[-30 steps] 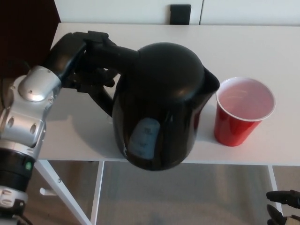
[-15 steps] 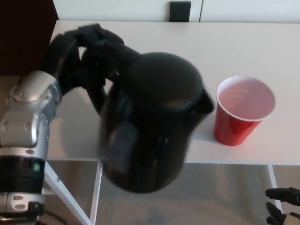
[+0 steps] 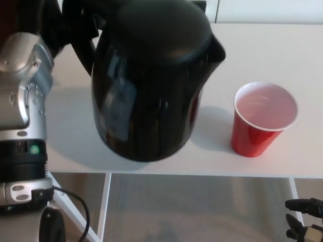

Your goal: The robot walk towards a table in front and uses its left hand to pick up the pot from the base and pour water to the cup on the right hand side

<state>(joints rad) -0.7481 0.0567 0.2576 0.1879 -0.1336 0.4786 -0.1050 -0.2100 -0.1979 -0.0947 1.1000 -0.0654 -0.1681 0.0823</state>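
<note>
Pot (apparently lifted) beside cup.

There is one big black pot. There is one red cup. There is one white table under them. Two robot hands show: the left hand up by the pot's handle, and a small bit of the right hand in the bottom corner. There is one silver arm on the left side. One small black square sits at the far edge of the table.
</note>
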